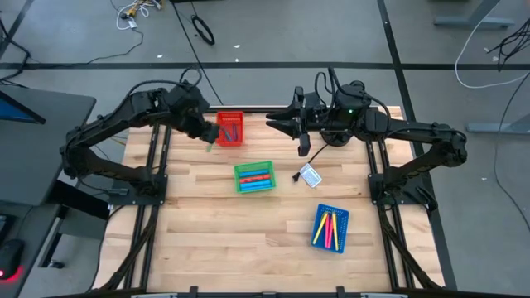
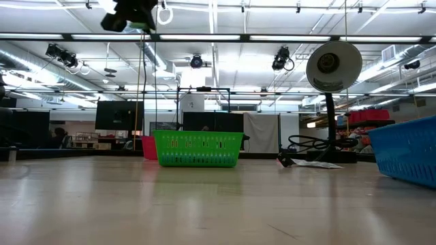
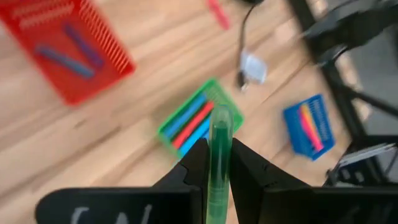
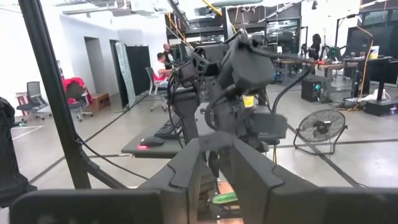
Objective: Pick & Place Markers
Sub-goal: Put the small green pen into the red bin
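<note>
The left hand (image 3: 214, 163) pinches a green marker (image 3: 219, 149) lengthwise, raised beside the red tray (image 1: 230, 129) at the counter's (image 1: 248, 240) far left; the green tray (image 1: 253, 178) lies nearer, to its right. The right hand (image 1: 277, 120) waits far off, fingers near together, empty.

Large open workshop hall. White ceiling (image 2: 225, 17) with pipes and long bright light strips. Pale grey concrete floor (image 1: 273, 33), dark seam lines across it, loose black and white cables lying about. Light butcher-block wooden table top (image 1: 215, 223) on a black frame. Round grey desk fan (image 4: 318, 127) standing on the floor. Dark monitor screens (image 2: 114, 114), workbenches and office chairs beyond; seated people far back.
</note>
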You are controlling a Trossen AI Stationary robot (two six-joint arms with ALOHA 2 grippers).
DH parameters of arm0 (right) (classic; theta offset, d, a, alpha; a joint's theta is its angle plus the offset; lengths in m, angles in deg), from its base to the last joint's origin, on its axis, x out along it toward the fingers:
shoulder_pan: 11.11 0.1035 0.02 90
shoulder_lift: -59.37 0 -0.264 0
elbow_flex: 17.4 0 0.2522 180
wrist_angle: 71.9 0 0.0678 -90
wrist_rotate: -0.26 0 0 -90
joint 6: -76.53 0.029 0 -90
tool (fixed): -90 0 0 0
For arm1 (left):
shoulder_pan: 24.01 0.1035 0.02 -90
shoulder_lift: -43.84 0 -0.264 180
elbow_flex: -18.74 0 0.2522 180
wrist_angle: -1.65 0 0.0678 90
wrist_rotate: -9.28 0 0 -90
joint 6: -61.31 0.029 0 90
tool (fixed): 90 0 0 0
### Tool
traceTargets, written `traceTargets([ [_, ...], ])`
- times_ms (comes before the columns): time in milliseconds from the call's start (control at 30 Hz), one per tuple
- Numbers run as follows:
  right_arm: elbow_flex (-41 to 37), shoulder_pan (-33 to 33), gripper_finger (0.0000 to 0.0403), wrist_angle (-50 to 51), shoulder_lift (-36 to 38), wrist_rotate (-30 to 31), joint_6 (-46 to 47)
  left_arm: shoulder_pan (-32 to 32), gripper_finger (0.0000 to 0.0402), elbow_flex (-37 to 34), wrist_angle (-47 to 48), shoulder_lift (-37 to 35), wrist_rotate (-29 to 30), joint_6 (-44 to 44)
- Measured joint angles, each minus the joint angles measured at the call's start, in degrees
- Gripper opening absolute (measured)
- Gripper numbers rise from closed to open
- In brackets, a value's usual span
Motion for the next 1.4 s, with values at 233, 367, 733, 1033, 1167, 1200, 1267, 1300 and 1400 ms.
traceTargets([
  [233, 0.0, 0.0, 0.0089, -0.1, 0.0, 0.0, 0.0, 0.1, 0.0044, 0.0, 8.3, 0.0, 0.1, -2.1],
  [367, 0.0, 0.0, 0.0089, -0.1, 0.0, 0.0, 0.0, 4.2, 0.0044, 0.0, 8.8, 2.3, -2.4, -2.3],
  [733, 0.0, 0.0, 0.0089, -0.7, 0.0, 0.0, -4.8, 17.5, 0.0044, 0.0, 7.4, 14.5, -7.6, 6.2],
  [1033, 0.0, 0.0, 0.0089, -3.5, 0.0, 0.0, -5.9, 26.2, 0.0044, 0.0, 1.2, 23.8, -11.8, 7.2],
  [1167, 0.0, 0.0, 0.0089, -3.5, 0.0, 0.0, -5.8, 29.3, 0.0044, 0.8, -1.7, 27.5, -12.8, 6.4],
  [1200, 0.0, 0.0, 0.0089, -3.5, 0.0, 0.0, -5.8, 29.9, 0.0044, 1.9, -1.9, 28.7, -12.7, 6.2],
  [1267, 0.0, 0.0, 0.0089, -3.4, 0.0, 0.0, -5.8, 30.9, 0.0044, 4.7, -2.1, 31.2, -12.8, 6.1],
  [1300, 0.0, 0.0, 0.0089, -3.4, 0.0, 0.0, -5.8, 31.3, 0.0044, 6.5, -2.0, 32.5, -13.0, 6.1],
  [1400, 0.0, 0.0, 0.0089, -3.4, 0.0, 0.0, -5.8, 32.2, 0.0044, 12.7, -1.4, 36.5, -13.3, 6.1],
])
